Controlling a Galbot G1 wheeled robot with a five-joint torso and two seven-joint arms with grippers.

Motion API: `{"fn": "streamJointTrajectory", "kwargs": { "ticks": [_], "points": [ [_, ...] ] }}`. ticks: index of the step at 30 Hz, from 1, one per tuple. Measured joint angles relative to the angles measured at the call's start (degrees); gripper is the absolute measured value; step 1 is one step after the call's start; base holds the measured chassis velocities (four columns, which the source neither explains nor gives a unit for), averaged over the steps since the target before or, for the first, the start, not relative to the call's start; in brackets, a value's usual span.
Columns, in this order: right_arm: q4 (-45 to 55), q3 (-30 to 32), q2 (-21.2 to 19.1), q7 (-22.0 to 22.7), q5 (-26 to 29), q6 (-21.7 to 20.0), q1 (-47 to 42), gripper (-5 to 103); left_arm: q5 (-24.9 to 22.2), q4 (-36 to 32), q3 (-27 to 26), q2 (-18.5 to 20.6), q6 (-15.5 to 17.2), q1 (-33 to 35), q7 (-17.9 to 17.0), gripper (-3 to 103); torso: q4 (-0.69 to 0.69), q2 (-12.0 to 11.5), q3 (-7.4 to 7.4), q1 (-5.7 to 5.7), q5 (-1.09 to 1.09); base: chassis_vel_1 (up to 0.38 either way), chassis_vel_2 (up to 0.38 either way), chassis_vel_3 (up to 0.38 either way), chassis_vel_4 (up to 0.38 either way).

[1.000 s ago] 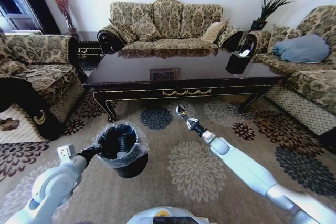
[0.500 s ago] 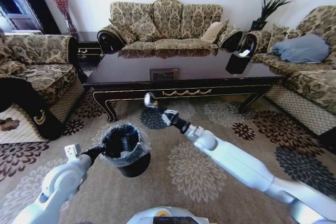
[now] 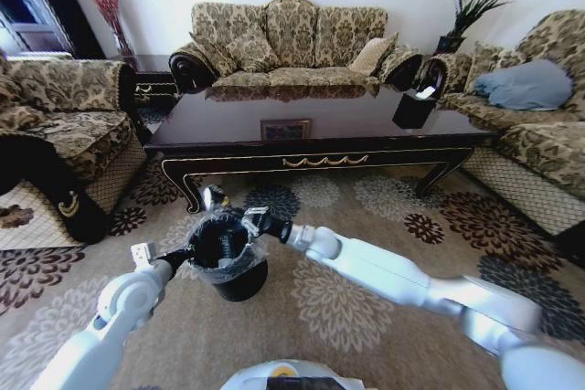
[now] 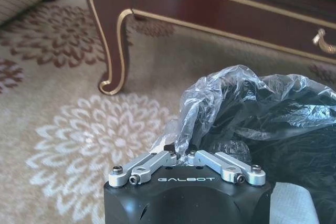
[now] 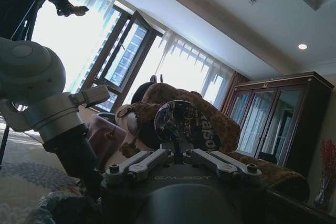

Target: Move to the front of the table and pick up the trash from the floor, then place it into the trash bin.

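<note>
The trash bin (image 3: 228,267) is a small black bucket with a crinkled clear bag, on the flowered floor (image 3: 343,299) in front of the dark table (image 3: 356,121). My left gripper (image 3: 186,258) is shut on its rim; in the left wrist view the left gripper (image 4: 184,153) pinches the bag (image 4: 236,98). My right gripper (image 3: 227,209) hovers over the bin's far rim, shut on a piece of trash (image 3: 215,196), a small dark round wad. In the right wrist view the wad (image 5: 181,121) sits just past the right gripper (image 5: 177,144).
Patterned sofas ring the table: one behind it (image 3: 288,43), one at the left (image 3: 64,125), one at the right (image 3: 539,107). A black tissue box (image 3: 413,107) stands on the table's right end. The curved table leg (image 4: 113,40) is near the bin.
My right arm has swung left with the wad, from in front of the table's middle to over the bin. The left arm and the bin have shifted slightly right and away from me.
</note>
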Motion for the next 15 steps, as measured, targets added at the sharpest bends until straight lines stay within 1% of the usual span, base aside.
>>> {"fn": "streamJointTrajectory", "kwargs": {
  "ticks": [4, 8, 12, 14, 15],
  "points": [
    [-1.54, -1.61, 1.4, -0.72, -0.52, 0.54, -0.12, 3, -1.1, -0.8, -2.05, 0.59, -0.01, 0.0, -0.02, 4, 0.01, 0.0, 0.0, 0.0, 0.0, 0.0, 0.0, 0.0, 0.0],
    [-2.46, -2.33, 1.4, -1.06, -1.49, 0.89, -1.52, 3, -2.73, -2.09, -3.69, 1.82, 0.11, 0.0, -0.37, 4, -0.03, 0.0, 0.0, 0.0, 0.01, 0.0, 0.0, 0.0, 0.0],
    [-2.46, -2.42, 1.23, -1.11, -1.64, 0.93, -1.83, 3, -3.13, -2.68, -4.49, 2.3, 0.2, 0.35, -0.45, 4, -0.02, 0.0, -0.01, 0.0, 0.0, 0.0, 0.0, 0.0, 0.0],
    [-2.38, -2.49, 1.2, -1.12, -1.64, 0.88, -1.54, 1, -3.25, -2.9, -4.85, 2.39, 0.22, 0.58, -0.46, 4, -0.02, 0.0, 0.0, 0.0, 0.01, 0.0, 0.0, 0.0, 0.0],
    [-2.33, -2.5, 1.18, -1.14, -1.62, 0.83, -1.29, 6, -3.28, -3.04, -5.06, 2.4, 0.25, 0.74, -0.46, 4, -0.02, 0.0, -0.01, 0.0, 0.01, 0.0, 0.0, 0.0, 0.0]
  ]
}}
